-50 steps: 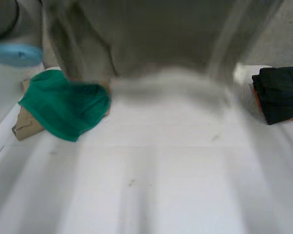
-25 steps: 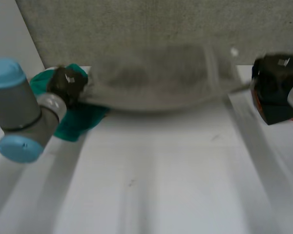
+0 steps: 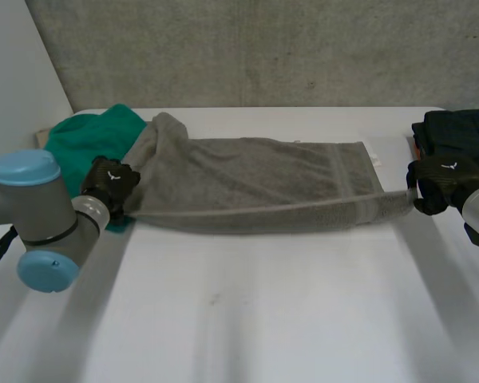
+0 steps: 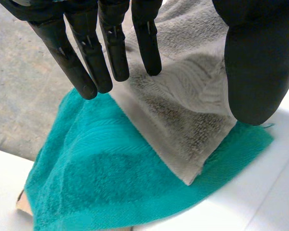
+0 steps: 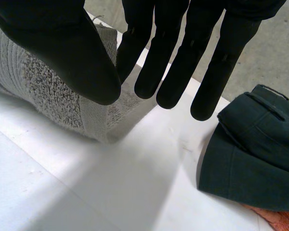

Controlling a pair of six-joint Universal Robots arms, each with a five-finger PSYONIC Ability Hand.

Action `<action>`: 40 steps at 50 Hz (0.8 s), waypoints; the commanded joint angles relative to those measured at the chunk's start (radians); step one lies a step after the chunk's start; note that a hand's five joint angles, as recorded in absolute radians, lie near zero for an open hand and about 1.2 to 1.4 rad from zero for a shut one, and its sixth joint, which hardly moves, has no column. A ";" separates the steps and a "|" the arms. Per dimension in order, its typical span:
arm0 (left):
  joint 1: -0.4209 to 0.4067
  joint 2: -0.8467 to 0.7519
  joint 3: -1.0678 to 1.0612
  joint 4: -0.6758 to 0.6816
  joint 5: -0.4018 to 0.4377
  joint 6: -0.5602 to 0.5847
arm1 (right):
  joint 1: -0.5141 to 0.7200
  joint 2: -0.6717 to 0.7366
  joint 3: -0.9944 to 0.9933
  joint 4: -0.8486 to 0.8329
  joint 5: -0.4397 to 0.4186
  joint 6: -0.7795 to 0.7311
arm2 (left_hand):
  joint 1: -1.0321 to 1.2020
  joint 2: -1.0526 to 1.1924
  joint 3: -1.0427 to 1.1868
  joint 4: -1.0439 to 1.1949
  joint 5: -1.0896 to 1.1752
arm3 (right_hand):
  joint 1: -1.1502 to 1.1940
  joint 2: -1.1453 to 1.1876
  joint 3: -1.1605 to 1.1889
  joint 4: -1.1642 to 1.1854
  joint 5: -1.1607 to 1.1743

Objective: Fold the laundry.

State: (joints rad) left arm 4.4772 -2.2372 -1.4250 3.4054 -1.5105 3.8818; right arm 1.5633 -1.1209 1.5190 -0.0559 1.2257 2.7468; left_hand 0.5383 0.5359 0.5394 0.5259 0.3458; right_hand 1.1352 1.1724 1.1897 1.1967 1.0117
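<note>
- The green towel is partly hidden under the left end of the grey towel. The dark garment is cut off at the view's edge.
- My left hand is open at the grey towel's left corner, straight fingers and thumb apart.
- My right hand pinches its right end, fingers straight.
- The grey towel lies stretched across the surface between both hands.
</note>
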 commanded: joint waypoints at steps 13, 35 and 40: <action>0.046 -0.010 0.046 -0.092 0.141 -0.096 | -0.008 -0.008 -0.007 0.002 -0.002 -0.002 | 0.394 0.397 0.393 0.407 0.412 | 0.261 0.224 0.207 0.200 0.210; 0.020 -0.050 0.138 -0.256 0.136 -0.240 | -0.025 -0.002 -0.030 0.037 0.038 -0.006 | -0.011 -0.008 -0.012 0.002 0.007 | 0.261 0.224 0.207 0.200 0.210; 0.011 -0.055 0.130 -0.238 0.107 -0.214 | -0.026 0.001 -0.039 0.039 0.038 -0.007 | -0.025 -0.023 -0.027 -0.013 -0.007 | 0.261 0.224 0.207 0.200 0.210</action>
State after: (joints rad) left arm 4.5003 -2.2908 -1.2835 3.1529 -1.3730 3.6409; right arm 1.5371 -1.1228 1.4879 -0.0168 1.2629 2.7409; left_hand 0.4871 0.4823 0.4809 0.4706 0.2927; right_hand 1.1352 1.1724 1.1897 1.1967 1.0117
